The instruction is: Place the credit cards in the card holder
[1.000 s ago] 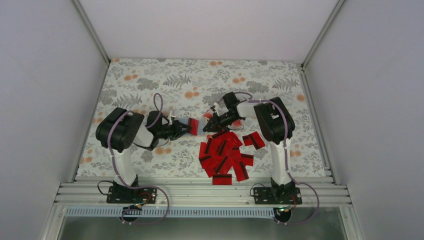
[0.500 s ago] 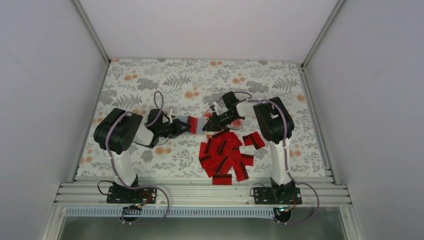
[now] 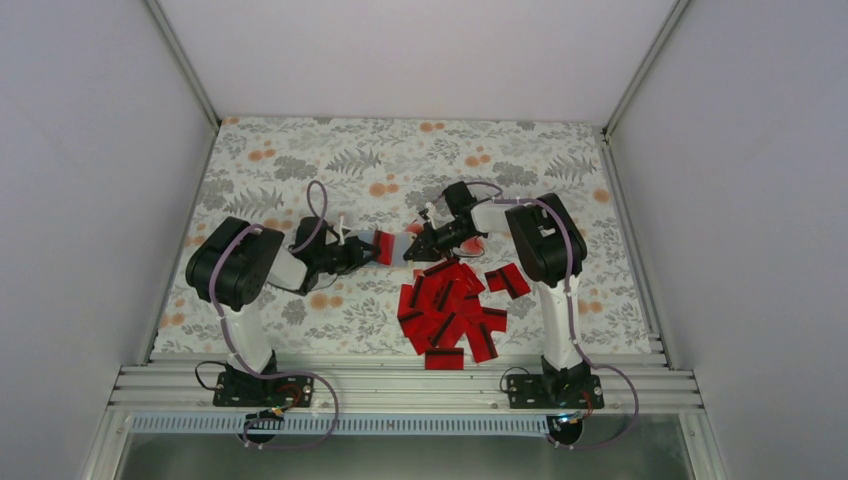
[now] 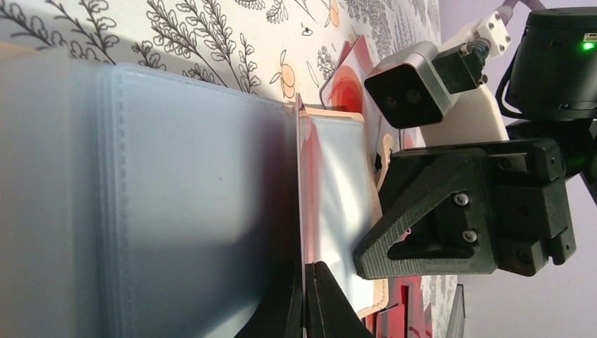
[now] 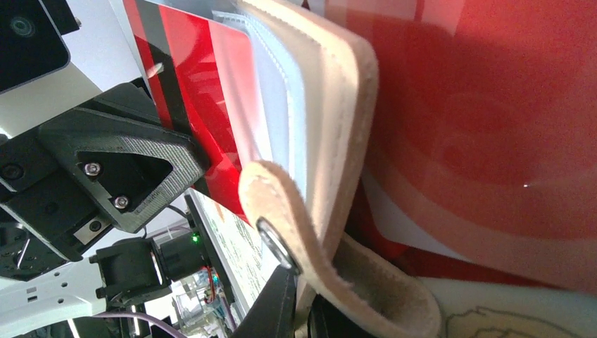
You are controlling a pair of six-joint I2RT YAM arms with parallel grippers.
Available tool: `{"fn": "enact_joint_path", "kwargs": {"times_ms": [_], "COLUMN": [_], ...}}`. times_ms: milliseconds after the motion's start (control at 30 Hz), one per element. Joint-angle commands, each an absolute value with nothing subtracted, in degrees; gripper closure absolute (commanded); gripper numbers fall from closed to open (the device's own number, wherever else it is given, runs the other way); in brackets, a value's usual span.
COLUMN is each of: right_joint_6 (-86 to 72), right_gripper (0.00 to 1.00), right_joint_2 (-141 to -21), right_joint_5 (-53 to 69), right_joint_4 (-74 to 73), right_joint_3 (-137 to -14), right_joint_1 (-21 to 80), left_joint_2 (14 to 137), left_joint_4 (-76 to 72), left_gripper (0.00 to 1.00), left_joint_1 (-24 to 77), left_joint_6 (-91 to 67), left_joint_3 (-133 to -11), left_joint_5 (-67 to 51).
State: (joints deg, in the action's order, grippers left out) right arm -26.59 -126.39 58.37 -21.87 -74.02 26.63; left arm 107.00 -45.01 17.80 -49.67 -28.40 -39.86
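My left gripper (image 3: 371, 252) is shut on a red credit card (image 3: 385, 249), which the left wrist view shows edge-on (image 4: 301, 190) between the card holder's clear sleeves (image 4: 190, 190). My right gripper (image 3: 414, 249) is shut on the tan card holder (image 3: 399, 247), pinching its snap strap (image 5: 281, 225) in the right wrist view. There the red card (image 5: 190, 91) lies against the holder's open edge (image 5: 338, 105). Both are held above the cloth at mid table. A pile of red credit cards (image 3: 450, 305) lies just nearer.
Two red cards (image 3: 508, 281) lie apart, right of the pile. A pale-faced card with a red blot (image 5: 493, 105) lies on the cloth under the holder. The flower-print cloth (image 3: 300, 160) covers the table, with grey walls on three sides.
The left arm's elbow has drifted slightly left, and the card and holder have shifted a little toward the back. Both grips are unchanged.
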Motion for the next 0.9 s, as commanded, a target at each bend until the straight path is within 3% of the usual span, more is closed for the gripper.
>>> {"fn": "enact_joint_path", "kwargs": {"times_ms": [0, 133, 367, 867], "right_joint_6": [-28.83, -28.65, -28.63, -29.06], "right_gripper": [0.96, 0.96, 0.96, 0.96], "right_joint_2": [-134.01, -133.98, -134.32, -134.53], "right_joint_5": [46.78, 46.63, 46.93, 48.83], "right_joint_4": [-26.52, -26.71, -26.89, -25.26], "right_joint_3": [-71.10, -71.01, -71.33, -72.12], "right_joint_1": [28.50, 28.50, 28.82, 29.12], "left_joint_2": [105.92, 101.02, 100.86, 107.64], "left_joint_4": [-41.63, -32.91, -30.41, -40.87], "left_gripper": [0.98, 0.98, 0.98, 0.98], "left_joint_1": [18.12, 19.43, 21.13, 20.93], "left_joint_6": [-45.86, -41.66, -38.80, -48.38], "left_joint_3": [-30.56, -33.02, -34.24, -32.19], "left_joint_5": [-33.01, -27.79, -25.75, -36.52]}}
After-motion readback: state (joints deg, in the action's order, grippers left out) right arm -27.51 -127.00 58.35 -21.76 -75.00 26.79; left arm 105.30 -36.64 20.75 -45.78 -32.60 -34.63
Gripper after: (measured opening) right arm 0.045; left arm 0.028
